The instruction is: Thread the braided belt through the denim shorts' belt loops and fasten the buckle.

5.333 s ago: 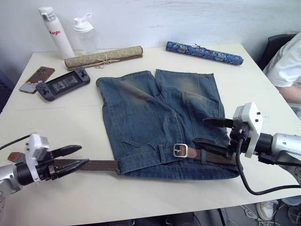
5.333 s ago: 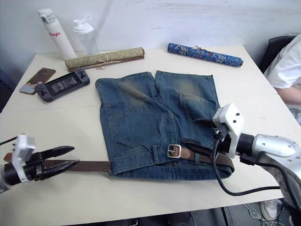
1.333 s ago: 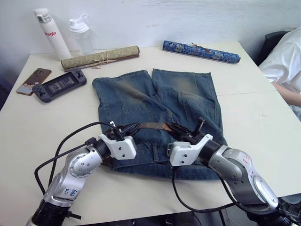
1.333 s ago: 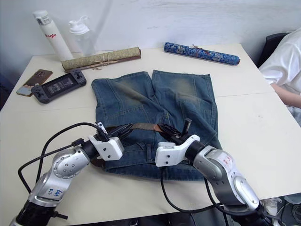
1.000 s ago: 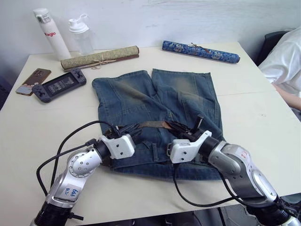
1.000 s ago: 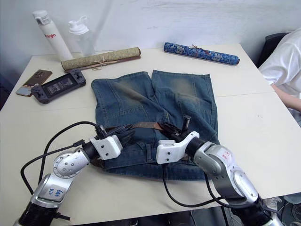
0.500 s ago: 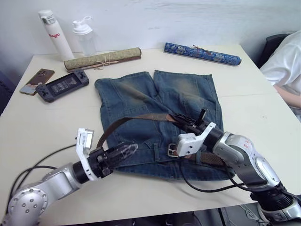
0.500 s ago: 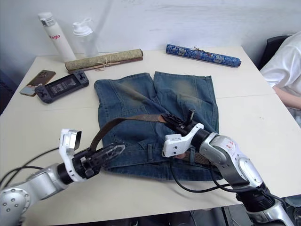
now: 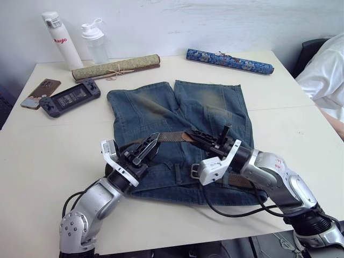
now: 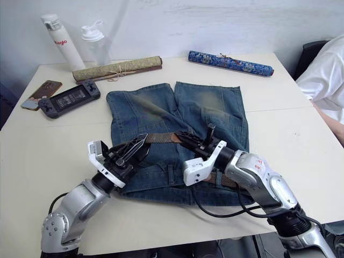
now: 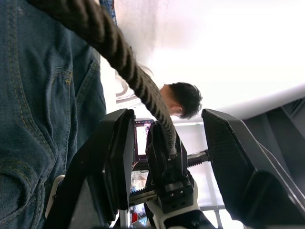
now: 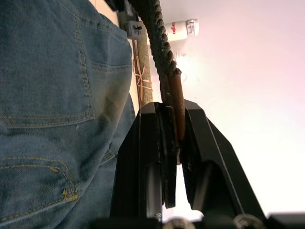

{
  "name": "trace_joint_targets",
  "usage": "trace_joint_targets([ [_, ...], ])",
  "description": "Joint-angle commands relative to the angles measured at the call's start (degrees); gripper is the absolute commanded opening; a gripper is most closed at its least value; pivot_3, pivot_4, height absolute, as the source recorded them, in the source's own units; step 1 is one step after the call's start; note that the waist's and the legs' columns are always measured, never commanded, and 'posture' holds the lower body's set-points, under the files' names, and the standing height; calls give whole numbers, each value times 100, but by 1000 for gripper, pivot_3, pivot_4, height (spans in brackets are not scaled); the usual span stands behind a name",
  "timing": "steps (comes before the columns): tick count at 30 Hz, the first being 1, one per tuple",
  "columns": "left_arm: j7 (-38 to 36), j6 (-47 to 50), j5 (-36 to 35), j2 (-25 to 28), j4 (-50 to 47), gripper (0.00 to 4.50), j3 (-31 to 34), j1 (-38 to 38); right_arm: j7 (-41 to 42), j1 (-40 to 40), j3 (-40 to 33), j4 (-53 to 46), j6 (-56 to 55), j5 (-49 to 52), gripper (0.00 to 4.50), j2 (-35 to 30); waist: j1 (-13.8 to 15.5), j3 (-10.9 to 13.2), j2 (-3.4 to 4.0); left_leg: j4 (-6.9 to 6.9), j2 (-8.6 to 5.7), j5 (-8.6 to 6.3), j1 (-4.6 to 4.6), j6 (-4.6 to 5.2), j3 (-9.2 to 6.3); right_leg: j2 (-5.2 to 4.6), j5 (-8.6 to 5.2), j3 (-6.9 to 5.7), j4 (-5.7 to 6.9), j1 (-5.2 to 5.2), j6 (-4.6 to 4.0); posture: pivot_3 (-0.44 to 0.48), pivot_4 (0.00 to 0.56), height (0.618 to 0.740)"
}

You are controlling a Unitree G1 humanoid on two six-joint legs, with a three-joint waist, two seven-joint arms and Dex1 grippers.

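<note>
Pale cream surface [image 9: 48,145] against a white wall, carrying clutter along the far edge: from the left, a phone [image 9: 34,92], a handheld game console [image 9: 69,97], a white bottle [image 9: 57,37], a clear shaker bottle [image 9: 94,42], a rolled olive mat [image 9: 115,66] tied with string, then a blue patterned roll [image 9: 230,60]. At the far right edge, a person's white sleeve [image 9: 328,70].

Near the middle, denim shorts [image 9: 177,123] lying flat, waistband toward the near edge. Already done, as far as can be judged: braided belt [image 9: 166,137] passed through the belt loops [image 9: 178,173] along the waistband, with the silver buckle [image 9: 194,171] resting on the front of the waistband and the strap's brown part beside it under the right arm. Still left: feeding the free end through the buckle and fastening it.

Left pincer [image 9: 144,151] partly open, hovering over the left part of the waistband, the strap running past its fingers [image 11: 114,162] without being pinched. Free stretch of belt arching above the denim from there toward the right. Right pincer [image 9: 210,141] clamped narrow on the belt's tan leather tip [image 12: 176,102], held just above the shorts, a little beyond the buckle. Seemingly the final threading stage, buckle not yet closed.
</note>
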Motion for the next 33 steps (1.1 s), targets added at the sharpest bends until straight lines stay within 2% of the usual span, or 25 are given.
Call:
trace_joint_targets([
  [1, 89, -9, -82, -142, -220, 2544, 101, -84, -25, -86, 26, -63, -117, -6, 0, 76, 9, 0, 0, 1, 0, 0, 0, 0, 0, 1, 0, 0, 0, 0, 0, 0, 150, 737],
  [5, 202, 4, -82, -296, -195, 2544, 148, -110, -7, -77, 17, -56, -134, -33, 0, 121, 24, 0, 0, 3, -2, 0, 0, 0, -1, 2, 0, 0, -1, 2, 0, 0, 150, 737],
  [8, 223, 46, -82, -333, -184, 1793, 192, -109, 2, -66, -1, -47, -144, -40, 0, 119, 20, 0, 0, 2, -1, 0, 0, 0, -1, 3, 0, 0, -1, 2, 0, 0, 150, 737],
  [11, 204, 67, -82, -389, -203, 626, 233, -107, 14, -53, -24, -48, -125, -33, 0, 111, 20, 0, 0, 2, -1, 0, 0, 0, -1, 4, 0, 0, -2, 2, 0, 0, 150, 737],
  [12, 194, 72, -82, -411, -205, 77, 244, -108, 19, -50, -31, -48, -117, -32, 0, 108, 22, 0, 0, 2, -1, 0, 0, 0, -2, 4, 0, 0, -2, 2, 0, 0, 150, 737],
  [21, 208, 147, -82, -449, -148, 77, 345, -100, 91, 81, -63, -142, -34, 30, 0, 116, 23, 0, 0, 0, -1, 0, 0, 0, -1, 4, 0, 1, -5, 2, 0, 0, 150, 737],
  [24, 136, 242, -82, -338, -122, 77, 368, -103, 300, 142, -69, -241, 225, 321, 0, 210, 21, 0, 0, 0, -1, 0, 0, -1, -1, 5, 0, 1, -6, 2, 0, 0, 150, 737],
  [26, 123, 285, -82, -317, -95, 0, 382, -114, 472, 173, -107, -316, 486, 614, 941, 307, 20, 0, 0, -2, 0, 1, 0, -1, -2, 6, 0, 1, -6, 2, 0, 0, 150, 737],
  [27, 125, 304, -82, -318, -82, 0, 387, -117, 553, 184, -122, -343, 589, 743, 1226, 344, 20, 0, 0, -2, 0, 1, 0, -1, -2, 6, 0, 1, -6, 2, 0, 0, 150, 737],
  [30, 71, 378, -82, -298, -43, 0, 434, -116, 663, 248, -248, -508, 887, 1060, 2525, 436, 33, 1, -1, -3, 0, 1, -1, -1, -3, 5, 0, 1, -8, 2, 0, 0, 150, 737],
  [33, -21, 481, -82, -215, 80, 0, 583, -121, 1060, 593, -528, -683, 1472, 1705, 3809, 309, 64, 1, -1, -7, -1, 1, -2, -1, -5, 5, 0, 1, -11, 2, 0, 0, 150, 737],
])
